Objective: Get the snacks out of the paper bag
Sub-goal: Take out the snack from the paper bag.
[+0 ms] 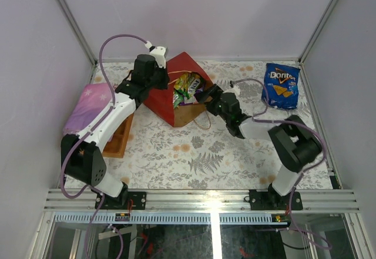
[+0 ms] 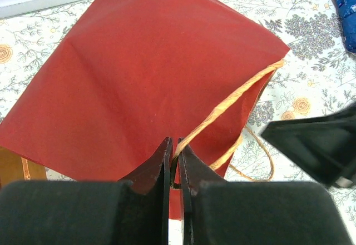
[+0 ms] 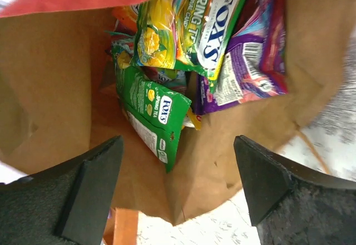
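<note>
The red paper bag (image 1: pixel 170 94) lies on its side at the back middle, its brown mouth facing right. My left gripper (image 2: pixel 173 145) is shut on the bag's thin handle (image 2: pixel 233 101) above the red outside (image 2: pixel 144 67). My right gripper (image 3: pixel 178 150) is open at the bag's mouth, just short of the snacks. Inside lie a green Fox's packet (image 3: pixel 153 114), a green-yellow packet (image 3: pixel 178 28) and a purple packet (image 3: pixel 250 61). They also show in the top view (image 1: pixel 185 87). A blue Doritos bag (image 1: pixel 281 86) lies on the table at the back right.
An orange-brown wooden tray (image 1: pixel 119 138) sits at the left under my left arm, with a folded pink-purple cloth (image 1: pixel 88 106) beside it. The tray's corner shows in the right wrist view (image 3: pixel 119 228). White walls close in the table on three sides.
</note>
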